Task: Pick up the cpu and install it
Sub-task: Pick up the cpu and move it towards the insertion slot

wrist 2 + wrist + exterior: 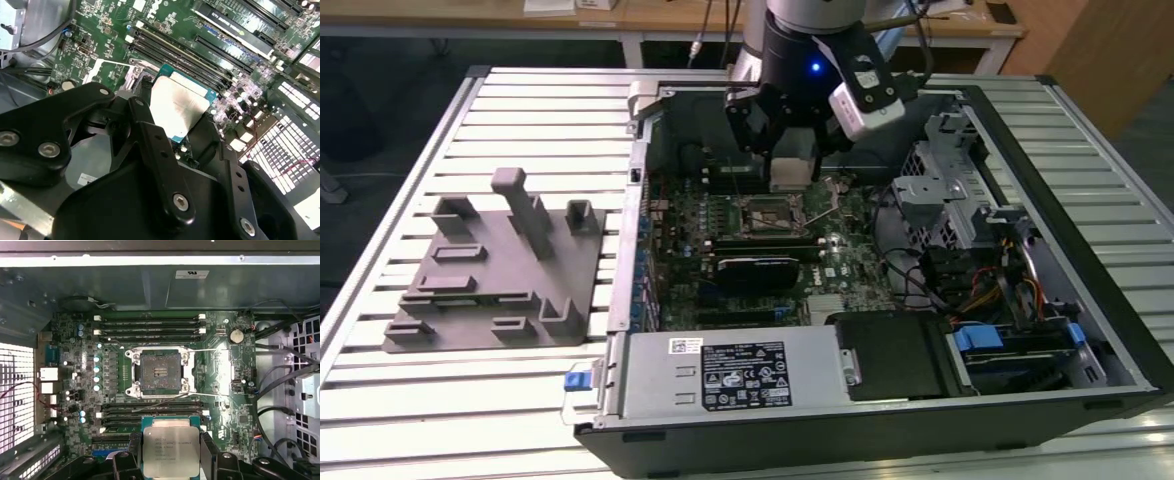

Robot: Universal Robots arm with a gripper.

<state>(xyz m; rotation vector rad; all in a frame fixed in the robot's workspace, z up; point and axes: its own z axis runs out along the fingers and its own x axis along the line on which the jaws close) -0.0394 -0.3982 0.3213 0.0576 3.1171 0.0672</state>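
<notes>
The cpu sits flat, clamped between the two black fingers of the end effector, over the motherboard and just beside the open, empty socket. The open computer case lies on the slatted bench.

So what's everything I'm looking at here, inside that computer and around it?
cpu: one, silver-grey top, gripped in the tool above the motherboard.
socket: one, dark with a metal frame, empty, mid-motherboard.
motherboard: one, green, inside the case.
memory slots: several, black, on two sides of the socket.
computer case: one, black, open, on the table.
power supply: one, silver, inside the case, nearest the exterior camera.
fixture block: one, grey, on the table, at the exterior view's left of the case.
table: one, pale slatted metal.
arm: one, dark, over the case.
tool: one, black, shut on the cpu.
</notes>
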